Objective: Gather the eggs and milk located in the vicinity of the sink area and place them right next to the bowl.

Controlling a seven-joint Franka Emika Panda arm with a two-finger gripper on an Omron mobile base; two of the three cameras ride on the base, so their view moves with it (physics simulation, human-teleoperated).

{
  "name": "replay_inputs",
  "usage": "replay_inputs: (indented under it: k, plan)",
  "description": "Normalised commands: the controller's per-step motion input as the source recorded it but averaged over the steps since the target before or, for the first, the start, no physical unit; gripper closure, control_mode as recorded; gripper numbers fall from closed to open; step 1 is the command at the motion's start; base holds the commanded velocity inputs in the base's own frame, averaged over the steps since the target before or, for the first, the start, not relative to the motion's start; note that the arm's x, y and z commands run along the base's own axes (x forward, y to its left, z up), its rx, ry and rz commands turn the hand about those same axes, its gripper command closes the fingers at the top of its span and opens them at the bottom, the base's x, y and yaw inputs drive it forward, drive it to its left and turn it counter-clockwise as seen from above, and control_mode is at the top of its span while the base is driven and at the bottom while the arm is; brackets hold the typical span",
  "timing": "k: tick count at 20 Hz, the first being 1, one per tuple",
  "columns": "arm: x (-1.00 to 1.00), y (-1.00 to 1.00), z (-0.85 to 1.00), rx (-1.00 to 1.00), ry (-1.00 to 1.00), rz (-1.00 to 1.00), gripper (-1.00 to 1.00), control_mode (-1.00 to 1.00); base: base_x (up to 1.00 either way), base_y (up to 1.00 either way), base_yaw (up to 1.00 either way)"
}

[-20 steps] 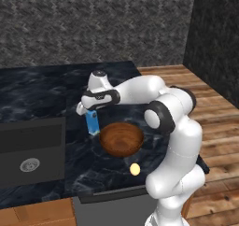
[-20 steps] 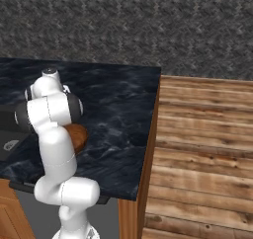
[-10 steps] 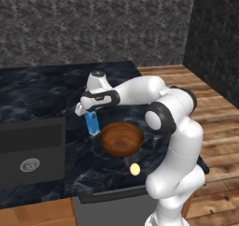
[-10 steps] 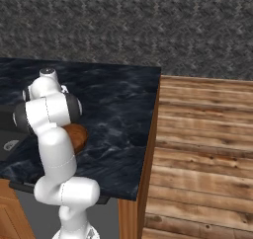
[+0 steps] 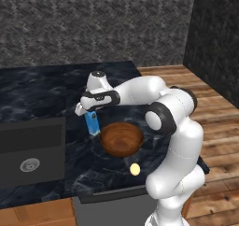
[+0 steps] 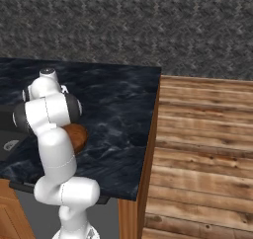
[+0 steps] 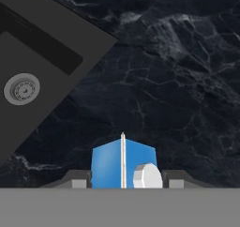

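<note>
Little has moved between the earlier frames and now: the arm holds nearly the same pose over the counter, and the milk hangs at the same spot, just left of the bowl. The change is at the gripper, whose jaws have drawn in and now appear clamped on the carton's sides. In the hand view the milk sits squarely between the two finger tips, its gabled ridge pointing up the middle, with dark marble behind it and the sink off to the upper left.

The carton looks tilted and may be just clear of the counter, though contact with the surface cannot be judged. The egg already lies on the counter near the bowl's front rim, so the milk seems to be the remaining item.

To finish well, the arm should set the carton down upright just beside the bowl without nudging its rim, then part the jaws only once the base rests flat. A tilted release risks a topple.
</note>
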Motion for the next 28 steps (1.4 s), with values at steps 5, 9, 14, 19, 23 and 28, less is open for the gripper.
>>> replay_inputs:
  k: [5,9,14,19,23,28]
  plan:
    - [-0.11,-0.13,0.0,0.0,0.0,0.0,1.0,-1.0,0.0,0.0,0.0]
    - [-0.08,-0.14,0.0,0.0,0.0,0.0,1.0,-1.0,0.0,0.0,0.0]
    - [-0.04,-0.09,0.0,0.0,0.0,0.0,1.0,-1.0,0.0,0.0,0.0]
    - [-0.07,-0.11,0.0,0.0,0.0,0.0,1.0,-1.0,0.0,0.0,0.0]
    - [-0.15,-0.18,0.0,0.0,0.0,0.0,1.0,-1.0,0.0,0.0,0.0]
    - [-0.14,-0.17,-0.01,0.02,0.0,0.0,1.0,-1.0,0.0,0.0,0.0]
